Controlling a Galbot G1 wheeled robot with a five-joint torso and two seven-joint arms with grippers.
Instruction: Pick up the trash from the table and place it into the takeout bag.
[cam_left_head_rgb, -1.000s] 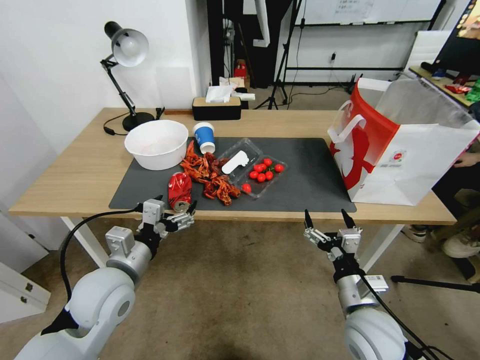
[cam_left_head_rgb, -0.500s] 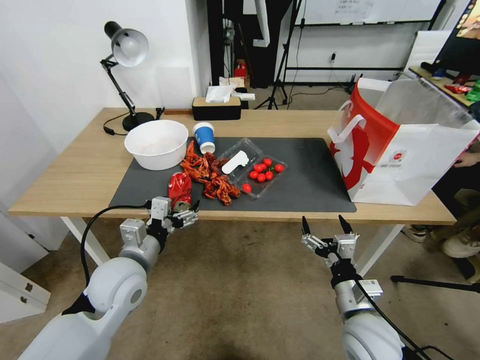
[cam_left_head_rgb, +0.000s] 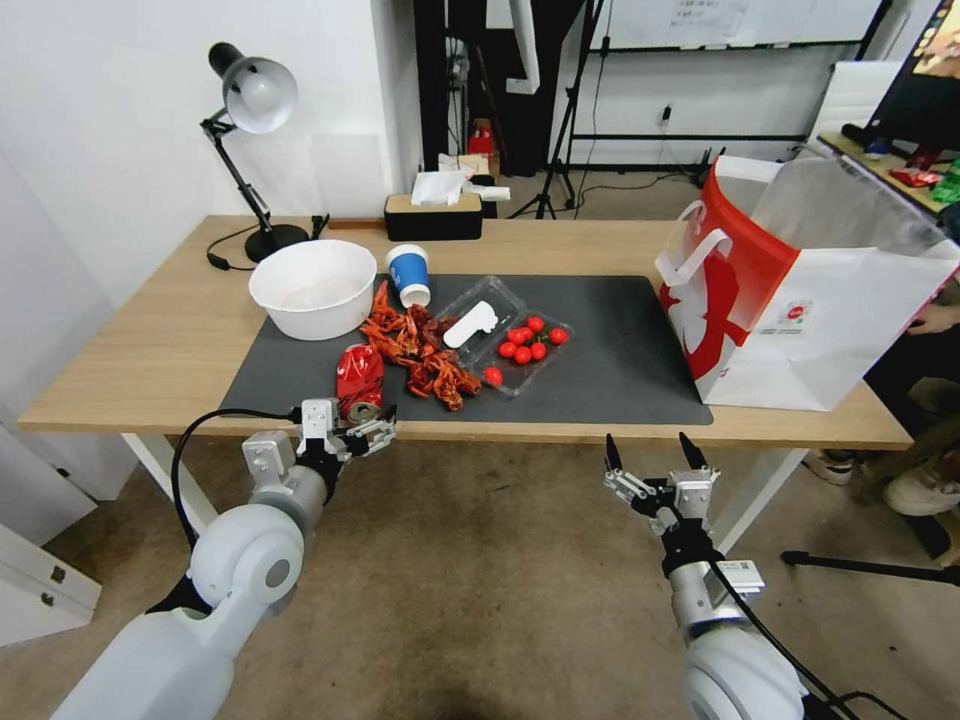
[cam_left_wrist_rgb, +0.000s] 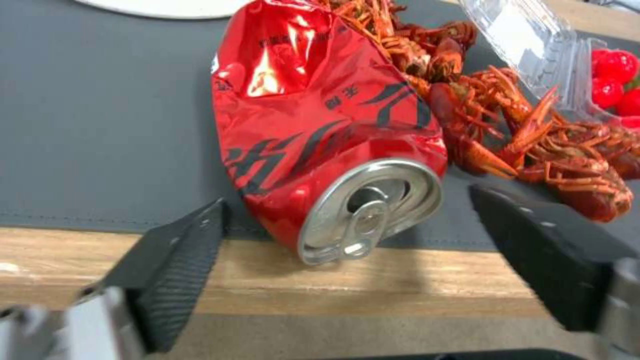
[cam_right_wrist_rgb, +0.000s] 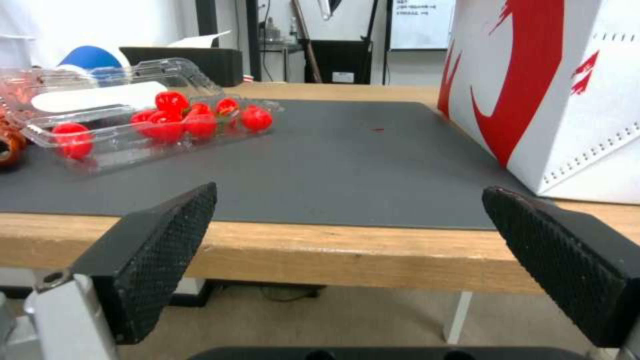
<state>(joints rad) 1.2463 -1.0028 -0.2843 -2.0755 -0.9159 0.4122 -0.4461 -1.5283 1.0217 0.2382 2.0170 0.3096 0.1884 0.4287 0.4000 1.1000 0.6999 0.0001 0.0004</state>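
Left claw (cam_left_head_rgb: 362, 421) hangs at the near edge of the long light-wood worktop (cam_left_head_rgb: 170, 340), fingers spread wide, one either side of the crushed red drink can (cam_left_head_rgb: 359, 379) without touching it. In the left wrist view that claw (cam_left_wrist_rgb: 350, 232) frames the can (cam_left_wrist_rgb: 320, 145), which lies on its side with the silver top poking just past the near border of the dark grey rectangular mat (cam_left_head_rgb: 620, 350) onto bare wood. Touching the can on its far side is a heap of red crayfish shells (cam_left_head_rgb: 418, 352). Beyond them lie a clear plastic clamshell tray (cam_left_head_rgb: 500, 335) holding red cherry tomatoes (cam_left_head_rgb: 528, 338), a blue paper cup (cam_left_head_rgb: 408, 274) and a white round bowl (cam_left_head_rgb: 313, 287).

Right claw (cam_left_head_rgb: 651, 458) hovers off the worktop's front edge, just above its level, fingers also spread with nothing between them. Ahead of it the mat is open up to the large white paper takeout bag (cam_left_head_rgb: 800, 300) with a red side panel, which stands upright at the worktop's right end, mouth open.
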